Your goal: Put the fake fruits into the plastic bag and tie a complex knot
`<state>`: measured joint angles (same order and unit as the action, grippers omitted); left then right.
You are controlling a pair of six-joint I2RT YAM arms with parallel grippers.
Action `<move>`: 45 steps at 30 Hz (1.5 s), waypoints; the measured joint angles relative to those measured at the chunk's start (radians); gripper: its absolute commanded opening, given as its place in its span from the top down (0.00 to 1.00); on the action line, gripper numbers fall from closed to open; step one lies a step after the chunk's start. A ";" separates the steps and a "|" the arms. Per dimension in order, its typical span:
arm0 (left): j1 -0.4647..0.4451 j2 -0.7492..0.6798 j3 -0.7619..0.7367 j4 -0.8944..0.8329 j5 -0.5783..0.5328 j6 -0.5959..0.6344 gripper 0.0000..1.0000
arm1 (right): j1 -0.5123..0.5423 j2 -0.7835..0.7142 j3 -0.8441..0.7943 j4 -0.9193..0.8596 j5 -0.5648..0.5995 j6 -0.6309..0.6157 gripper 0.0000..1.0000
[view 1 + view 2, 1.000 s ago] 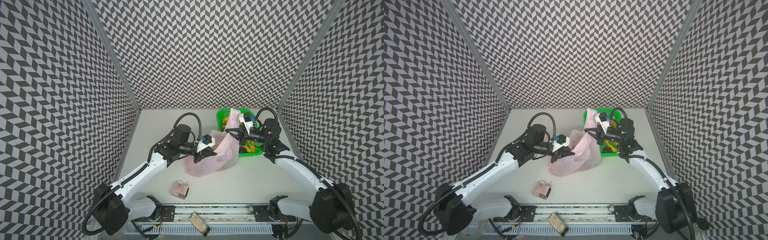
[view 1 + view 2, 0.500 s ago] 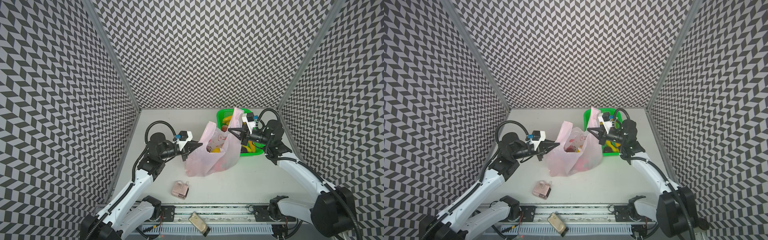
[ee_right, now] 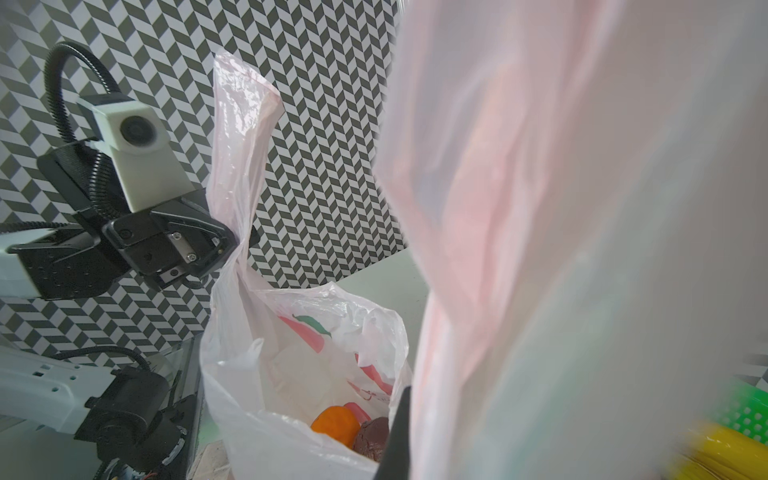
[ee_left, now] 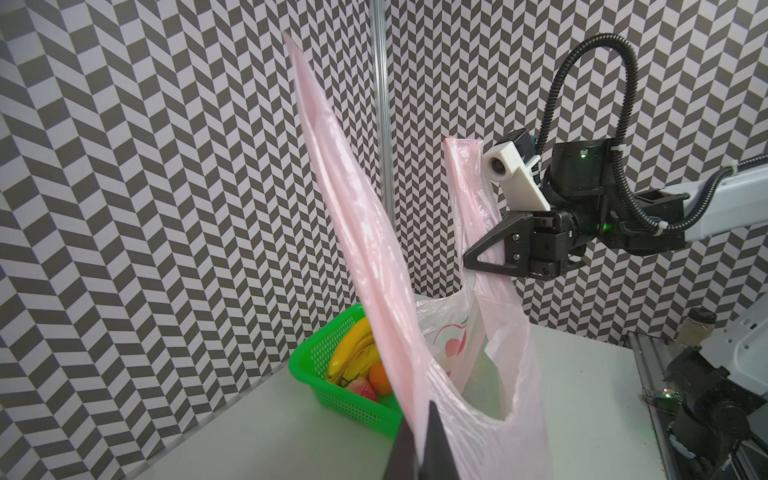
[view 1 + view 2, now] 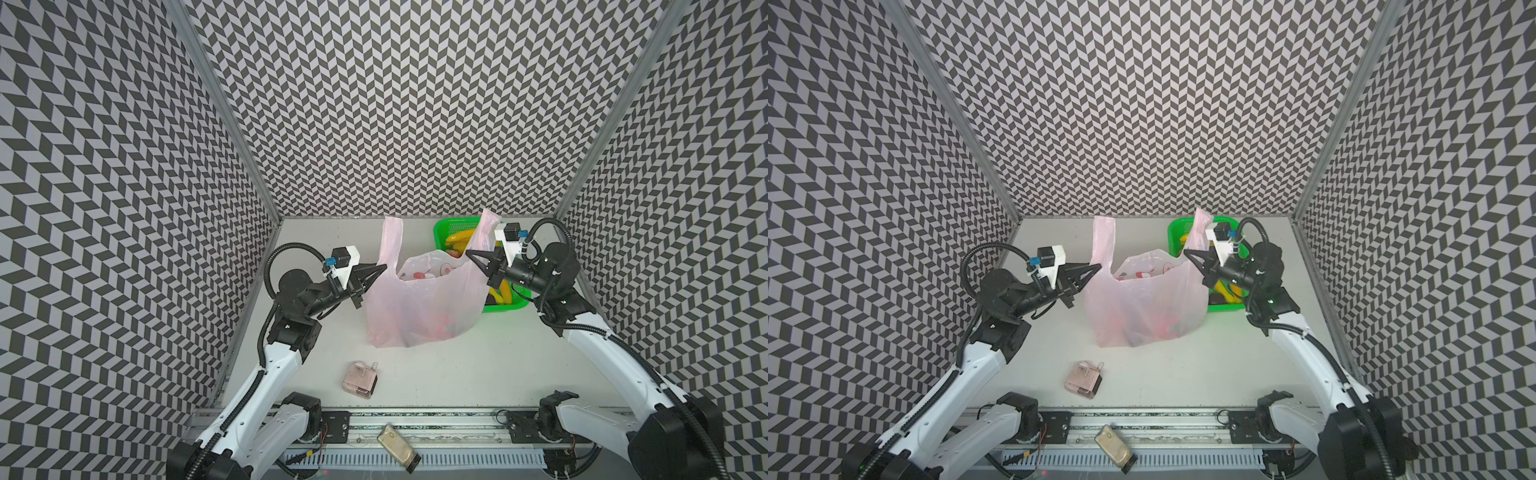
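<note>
The pale pink plastic bag (image 5: 419, 307) (image 5: 1142, 307) stands upright mid-table with its mouth held wide. My left gripper (image 5: 383, 266) (image 4: 422, 440) is shut on the bag's left handle loop (image 4: 345, 187). My right gripper (image 5: 468, 252) (image 3: 401, 415) is shut on the right handle loop (image 4: 473, 199). Inside the bag lie an orange (image 3: 334, 424), a dark brown round fruit (image 3: 372, 434) and a pink one (image 3: 357, 411). Bananas (image 4: 353, 349), a strawberry (image 4: 360, 388) and another orange (image 4: 379, 376) sit in the green basket (image 5: 511, 305). No knot is in view.
The green basket stands behind the bag at the back right, right under my right gripper. A small pinkish clear box (image 5: 360, 380) lies on the table in front of the bag. A tan object (image 5: 397, 446) rests on the front rail. Patterned walls enclose three sides.
My left gripper has drawn back to the left with its handle, away from the right gripper. The bag's mouth has spread wide and the bag stands taller. The right gripper barely moved.
</note>
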<state>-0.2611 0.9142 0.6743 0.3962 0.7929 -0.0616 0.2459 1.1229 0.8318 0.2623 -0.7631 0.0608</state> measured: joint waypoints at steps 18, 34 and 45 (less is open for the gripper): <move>0.000 0.010 -0.077 0.081 -0.231 -0.114 1.00 | -0.044 -0.005 -0.016 -0.009 0.006 0.003 1.00; -0.051 0.096 0.068 -0.141 -0.003 0.230 1.00 | 0.092 0.241 0.228 -0.244 -0.142 -0.233 1.00; -0.072 0.137 0.110 -0.343 0.147 0.571 1.00 | 0.122 0.312 0.312 -0.451 -0.195 -0.415 0.85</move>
<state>-0.3332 1.0508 0.7845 0.0528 0.9401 0.5091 0.3683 1.4349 1.1442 -0.1886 -0.9577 -0.3542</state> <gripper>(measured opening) 0.049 0.113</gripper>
